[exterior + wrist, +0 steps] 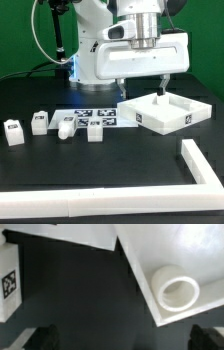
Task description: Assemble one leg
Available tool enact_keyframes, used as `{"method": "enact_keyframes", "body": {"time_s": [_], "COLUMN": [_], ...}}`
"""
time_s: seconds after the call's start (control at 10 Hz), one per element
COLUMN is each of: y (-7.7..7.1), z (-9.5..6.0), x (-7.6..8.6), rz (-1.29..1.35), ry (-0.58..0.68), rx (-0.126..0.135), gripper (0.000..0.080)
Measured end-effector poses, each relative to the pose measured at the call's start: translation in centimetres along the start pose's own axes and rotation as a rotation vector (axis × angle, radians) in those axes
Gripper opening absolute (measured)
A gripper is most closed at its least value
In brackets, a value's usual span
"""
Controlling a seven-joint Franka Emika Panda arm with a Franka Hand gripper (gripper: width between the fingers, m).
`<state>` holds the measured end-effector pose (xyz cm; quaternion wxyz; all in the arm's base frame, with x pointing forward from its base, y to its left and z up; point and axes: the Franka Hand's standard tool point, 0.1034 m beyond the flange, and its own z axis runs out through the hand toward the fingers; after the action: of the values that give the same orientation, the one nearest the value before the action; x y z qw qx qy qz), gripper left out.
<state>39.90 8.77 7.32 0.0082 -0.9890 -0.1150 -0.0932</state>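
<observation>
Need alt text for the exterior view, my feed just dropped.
The open gripper hangs empty, low over the white rimmed tray piece at the exterior view's right. Four small white legs sit in a row on the black table, none held.

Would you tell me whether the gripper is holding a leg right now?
No, the gripper hangs open and empty over the white tray-like piece, while the legs lie apart on the table.

Tray-like piece [150, 246] cut off at edges, tagged white object [8, 283] mostly out of frame, unidentifiable, 2 tool fingertips [45, 341] blurred
</observation>
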Motion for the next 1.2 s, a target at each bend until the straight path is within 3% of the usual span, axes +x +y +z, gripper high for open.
{"method": "enact_keyframes", "body": {"time_s": [0.1, 0.3, 0.4, 0.8, 1.1, 1.2], "y": [0.2, -0.7, -0.2, -0.2, -1.9, -2.0], "z": [0.5, 1.0, 1.1, 1.3, 5.2, 5.8], "x": [0.2, -0.9, -1.0, -1.0, -2.3, -2.6], "rz": [-0.151, -0.203, -0.192, -0.190, -0.186, -0.190], "ry": [-0.010, -0.057, -0.027, -0.034, -0.137, -0.139], "rx": [0.000, 0.018, 0.005, 0.006, 0.020, 0.017], "gripper": [0.0649, 0.0649, 0.0649, 0.0649, 0.0649, 0.0649]}}
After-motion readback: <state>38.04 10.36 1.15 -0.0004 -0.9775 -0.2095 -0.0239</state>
